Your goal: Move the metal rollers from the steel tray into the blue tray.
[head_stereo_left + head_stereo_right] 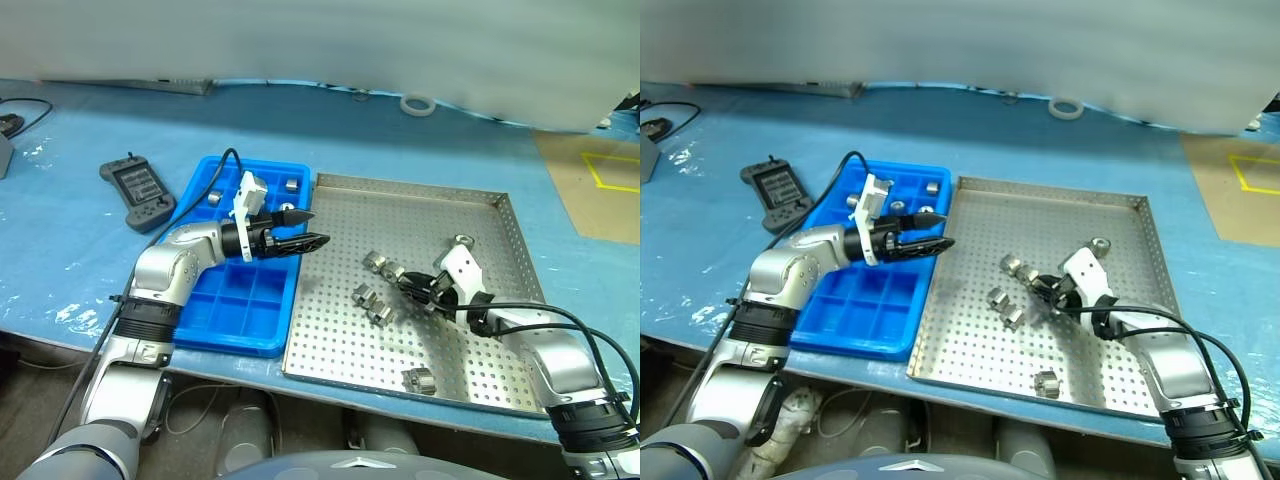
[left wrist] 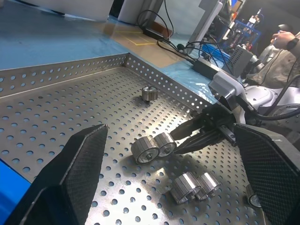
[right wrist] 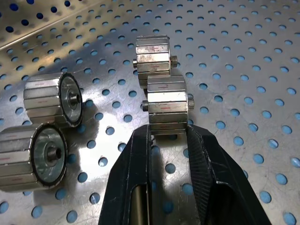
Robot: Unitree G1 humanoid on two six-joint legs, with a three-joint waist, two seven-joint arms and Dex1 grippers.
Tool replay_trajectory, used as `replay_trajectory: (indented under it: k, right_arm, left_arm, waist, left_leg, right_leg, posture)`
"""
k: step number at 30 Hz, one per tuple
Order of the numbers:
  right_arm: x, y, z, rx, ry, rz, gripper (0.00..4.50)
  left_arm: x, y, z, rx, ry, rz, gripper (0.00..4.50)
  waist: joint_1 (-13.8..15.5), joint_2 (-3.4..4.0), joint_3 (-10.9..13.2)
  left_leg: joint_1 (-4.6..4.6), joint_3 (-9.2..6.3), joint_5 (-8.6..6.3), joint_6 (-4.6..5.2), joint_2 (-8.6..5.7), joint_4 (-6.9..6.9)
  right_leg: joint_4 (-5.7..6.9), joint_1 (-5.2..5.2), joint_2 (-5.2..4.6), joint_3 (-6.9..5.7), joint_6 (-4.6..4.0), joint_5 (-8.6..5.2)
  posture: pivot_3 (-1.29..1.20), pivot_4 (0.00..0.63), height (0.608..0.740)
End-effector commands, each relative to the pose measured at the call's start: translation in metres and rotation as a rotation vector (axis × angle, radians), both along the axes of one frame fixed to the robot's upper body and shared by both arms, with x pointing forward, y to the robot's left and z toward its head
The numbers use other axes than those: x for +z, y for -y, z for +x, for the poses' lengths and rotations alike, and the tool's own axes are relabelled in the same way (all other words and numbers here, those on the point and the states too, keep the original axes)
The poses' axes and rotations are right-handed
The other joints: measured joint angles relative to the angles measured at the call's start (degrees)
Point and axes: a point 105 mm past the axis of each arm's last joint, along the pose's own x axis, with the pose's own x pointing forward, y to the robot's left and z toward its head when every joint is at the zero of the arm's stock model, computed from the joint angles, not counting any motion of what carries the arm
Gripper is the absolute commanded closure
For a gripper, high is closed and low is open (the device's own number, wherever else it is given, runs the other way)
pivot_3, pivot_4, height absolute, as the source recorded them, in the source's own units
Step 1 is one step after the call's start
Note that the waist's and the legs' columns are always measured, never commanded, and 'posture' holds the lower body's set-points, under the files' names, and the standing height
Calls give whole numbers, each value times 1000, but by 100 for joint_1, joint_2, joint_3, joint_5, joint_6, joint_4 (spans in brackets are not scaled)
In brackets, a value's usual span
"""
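Observation:
The steel tray [image 1: 440, 215] lies right of the blue tray [image 1: 235, 310]. Several metal rollers rest on its perforated floor: a pair [image 1: 378, 264], a second pair [image 1: 370, 305], one near the front rim [image 1: 420, 380] and one at the back right [image 1: 462, 240]. My right gripper [image 3: 168, 132] is slightly open and empty, just in front of one roller [image 3: 166, 105] of the first pair, low over the tray floor; its partner [image 3: 152, 51] sits just beyond. My left gripper [image 1: 305, 228] hovers open and empty over the seam between the trays. Some rollers [image 1: 214, 198] lie in the blue tray's far compartments.
A black handheld controller [image 1: 138, 190] lies left of the blue tray on the light-blue table cover. A white tape ring [image 1: 418, 104] sits at the back. A person's arm [image 2: 281, 42] shows beyond the table, among cables and equipment.

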Motion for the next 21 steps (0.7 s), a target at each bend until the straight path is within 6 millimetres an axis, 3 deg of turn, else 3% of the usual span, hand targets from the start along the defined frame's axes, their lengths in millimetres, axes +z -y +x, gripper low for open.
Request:
replay_trajectory:
  k: [1,6,15,21]
  right_arm:
    - [12,7,-2,6,29,-9,3070]
    - [12,13,-12,9,-7,-46,1480]
    - [21,14,0,-53,56,-9,1480]
    - [24,5,-3,-20,47,17,1480]
  left_arm:
    - [12,1,-1,-8,52,-15,0]
    - [12,1,-1,-6,52,-16,0]
    - [12,2,0,-10,51,-15,0]
    - [12,2,-1,-21,52,-11,0]
  waist:
    - [5,0,0]
    - [2,1,0]
    - [-5,1,0]
    - [7,3,1]
  left_leg:
    - [0,0,0,0,0,0]
    - [0,0,0,0,0,0]
    - [2,0,0,-1,1,-1]
    - [0,0,0,-1,0,-3]
  right_leg:
    - [0,0,0,0,0,0]
    - [-1,0,0,0,0,0]
    - [0,0,0,0,0,0]
    - [-3,-1,0,0,0,0]
  posture:
    - [-181,150,740]
    - [-181,150,740]
    - [-189,150,740]
    - [-193,150,740]
